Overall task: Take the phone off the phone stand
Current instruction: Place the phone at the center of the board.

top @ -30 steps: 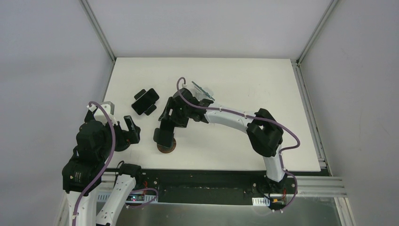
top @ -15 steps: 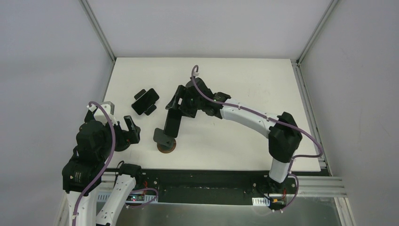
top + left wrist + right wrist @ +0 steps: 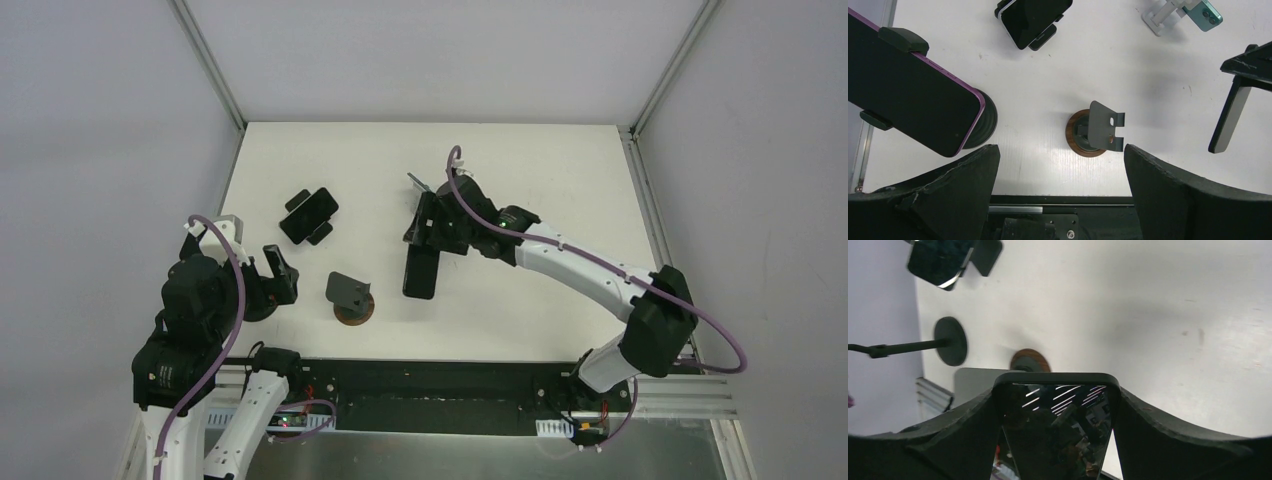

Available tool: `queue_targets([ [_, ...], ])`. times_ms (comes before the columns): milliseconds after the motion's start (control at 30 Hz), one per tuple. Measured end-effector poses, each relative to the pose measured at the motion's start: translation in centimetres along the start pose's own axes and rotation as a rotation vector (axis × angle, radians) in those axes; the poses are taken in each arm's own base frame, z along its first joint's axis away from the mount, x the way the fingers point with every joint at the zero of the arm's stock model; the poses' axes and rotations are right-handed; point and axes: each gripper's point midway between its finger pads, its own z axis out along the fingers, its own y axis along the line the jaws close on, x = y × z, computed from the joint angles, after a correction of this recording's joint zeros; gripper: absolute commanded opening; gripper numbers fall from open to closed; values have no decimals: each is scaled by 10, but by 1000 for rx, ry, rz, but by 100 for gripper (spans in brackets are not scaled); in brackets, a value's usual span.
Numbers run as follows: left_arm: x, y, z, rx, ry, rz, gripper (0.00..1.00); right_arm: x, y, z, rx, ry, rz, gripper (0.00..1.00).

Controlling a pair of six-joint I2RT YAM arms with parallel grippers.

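Observation:
My right gripper (image 3: 424, 232) is shut on a black phone (image 3: 420, 272) and holds it off the table, right of the stand. In the right wrist view the phone (image 3: 1055, 430) sits clamped between both fingers. The grey phone stand (image 3: 350, 297) on its round wooden base stands empty near the table's front; it also shows in the left wrist view (image 3: 1104, 129) and partly behind the phone in the right wrist view (image 3: 1029, 360). My left gripper (image 3: 1058, 200) is open and empty at the front left, near edge of the table.
A second black phone lies in a clamp holder (image 3: 309, 215) at the back left. A purple-edged phone on a round black mount (image 3: 913, 92) sits by the left gripper. A white stand with a teal phone (image 3: 1193, 11) is at the back centre.
The right gripper lifted the black phone off the grey stand and carried it to the right. The stand is now empty. The left arm has not moved.

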Motion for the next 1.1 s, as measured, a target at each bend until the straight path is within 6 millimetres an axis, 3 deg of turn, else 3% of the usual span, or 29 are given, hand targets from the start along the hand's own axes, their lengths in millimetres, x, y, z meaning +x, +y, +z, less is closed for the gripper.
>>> queue_targets([
  [133, 0, -1, 0, 6, 0, 3, 100, 3, -36, -12, 104, -40, -70, 44],
  [233, 0, -1, 0, 6, -1, 3, 100, 9, -75, -18, 221, -67, -121, 44],
  [467, 0, -1, 0, 6, 0, 3, 100, 24, -142, -21, 424, -86, -208, 45],
  [667, 0, -1, 0, 7, 0, 4, 100, 30, -168, -17, 485, -110, -239, 45],
  [1100, 1, -3, 3, 14, 14, 5, 96, 29, -185, 20, 544, -135, -295, 47],
])
